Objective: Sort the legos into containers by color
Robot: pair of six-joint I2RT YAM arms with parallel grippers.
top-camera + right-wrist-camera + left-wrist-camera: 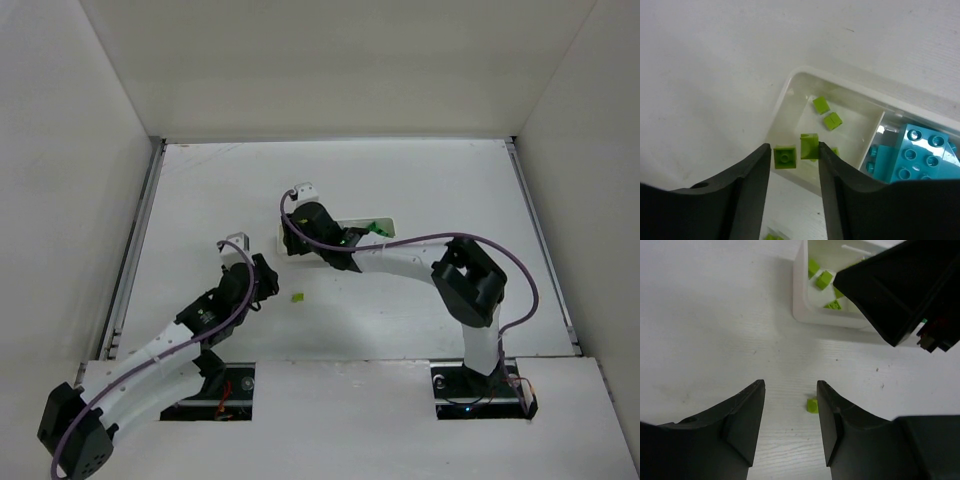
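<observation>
- Right gripper [794,148] sits narrow around two small yellow-green plastic bricks [785,157] (held or loose, I cannot tell): partly open above the shallow white plastic tray [784,96].
- Left gripper [790,385] stands parted, empty.

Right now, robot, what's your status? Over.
Left jaws open, empty, near loose tiny yellow-green plastic brick on table. Right jaws over white plastic tray's end compartment, two yellow-green bricks between, grip unclear. Nothing blocks loose brick.

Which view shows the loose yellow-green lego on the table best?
Left wrist: the loose lego shows close, partly hidden by the right finger. Top external gives only a tiny speck; right wrist has a green sliver at its bottom edge, perhaps the same one.
</observation>
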